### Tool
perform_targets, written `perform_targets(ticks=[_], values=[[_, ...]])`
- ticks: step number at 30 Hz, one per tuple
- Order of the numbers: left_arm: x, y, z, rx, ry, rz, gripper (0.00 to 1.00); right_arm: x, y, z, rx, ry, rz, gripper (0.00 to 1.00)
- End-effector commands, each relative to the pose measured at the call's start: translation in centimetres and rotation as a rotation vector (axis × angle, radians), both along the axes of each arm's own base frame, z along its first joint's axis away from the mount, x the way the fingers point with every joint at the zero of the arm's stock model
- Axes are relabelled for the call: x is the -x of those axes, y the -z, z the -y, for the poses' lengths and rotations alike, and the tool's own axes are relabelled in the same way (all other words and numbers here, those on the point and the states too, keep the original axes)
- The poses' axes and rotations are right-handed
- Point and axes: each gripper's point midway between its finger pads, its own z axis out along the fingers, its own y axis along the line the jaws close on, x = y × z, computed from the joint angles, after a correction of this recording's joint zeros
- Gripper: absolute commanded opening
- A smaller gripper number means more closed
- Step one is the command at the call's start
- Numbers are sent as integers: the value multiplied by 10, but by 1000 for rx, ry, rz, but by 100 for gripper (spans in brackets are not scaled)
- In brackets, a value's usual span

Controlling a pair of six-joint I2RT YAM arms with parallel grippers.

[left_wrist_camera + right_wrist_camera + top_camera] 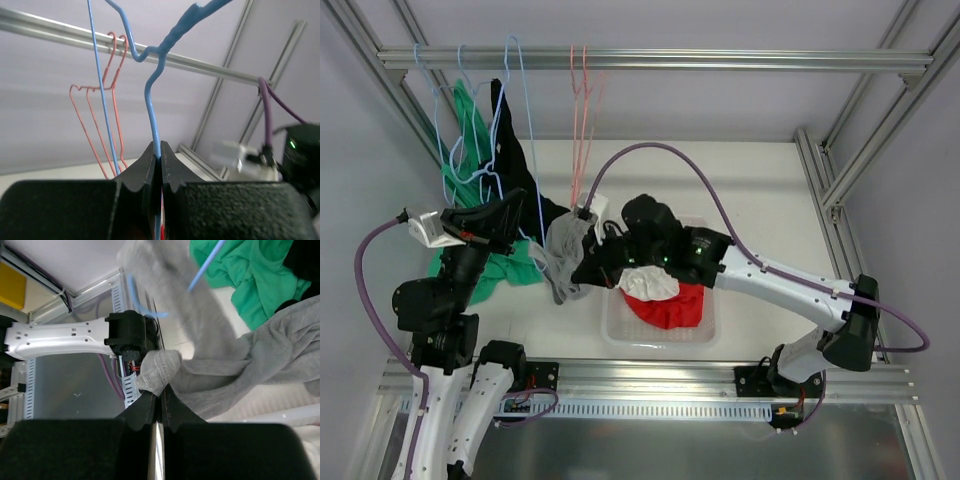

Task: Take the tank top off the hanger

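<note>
The grey tank top hangs bunched between the two arms, still draped over a blue wire hanger. My left gripper is shut on the hanger; in the left wrist view the blue wire runs straight down between the closed jaws of the gripper. My right gripper is shut on the tank top. In the right wrist view a grey fold is pinched at the tips of the gripper, the grey cloth stretches up and right, and the blue hanger crosses it.
A green garment and a black one hang on blue hangers from the top rail. Bare pink hangers hang next to them. A white bin with red and white clothes lies under the right arm.
</note>
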Motion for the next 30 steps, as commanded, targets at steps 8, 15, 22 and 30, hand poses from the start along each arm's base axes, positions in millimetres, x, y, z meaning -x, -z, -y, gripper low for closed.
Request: perform_targets(ticks=[8,15,22,30], values=[[13,-53,-9,-25,-83,323,0,-13,123,-26,244,280,81,0],[12,-43,-5,-109,-108,416,0,-16,146,-17,300,406,84,0],[-15,-13,-26,-61,-197,77,0,-1,129,-31,238,320,65,51],[-10,78,-11,-120,-78,-432,0,-3,66,-7,138,334,136,95]])
